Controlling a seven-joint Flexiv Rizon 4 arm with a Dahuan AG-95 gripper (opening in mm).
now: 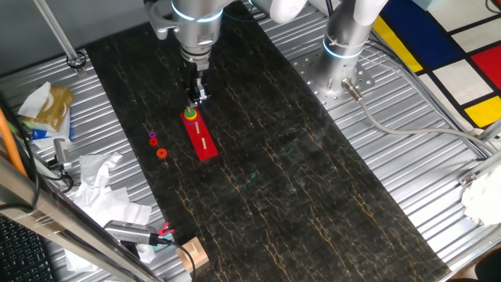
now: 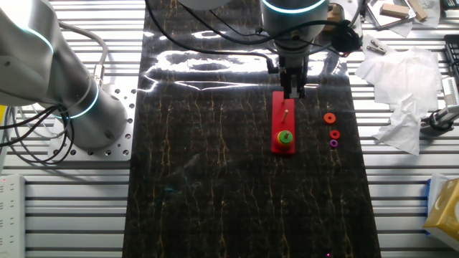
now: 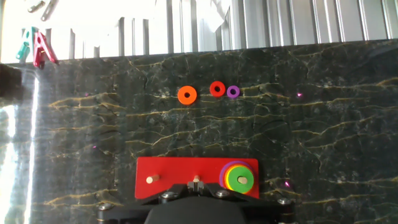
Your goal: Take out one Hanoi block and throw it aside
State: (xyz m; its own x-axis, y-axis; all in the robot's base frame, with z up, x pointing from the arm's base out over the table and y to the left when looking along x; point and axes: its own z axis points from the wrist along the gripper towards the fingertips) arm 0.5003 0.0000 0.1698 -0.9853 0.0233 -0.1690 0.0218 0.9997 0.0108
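The green Hanoi block (image 3: 240,180) sits on top of a small stack of yellow and purple rings on the end peg of the red base (image 3: 180,175). It also shows in one fixed view (image 1: 189,114) and in the other fixed view (image 2: 285,137). My gripper (image 3: 196,185) hangs above the base, roughly over the middle peg and left of the stack in the hand view. Its fingers stand apart with nothing between them. It also shows in both fixed views (image 1: 196,95) (image 2: 292,91).
Three loose rings lie on the dark mat beside the base: orange (image 3: 187,94), red (image 3: 217,88) and purple (image 3: 233,91). Crumpled paper (image 2: 398,86), clips (image 3: 36,46) and tools lie past the mat's edge. A second arm's base (image 2: 79,107) stands on the other side.
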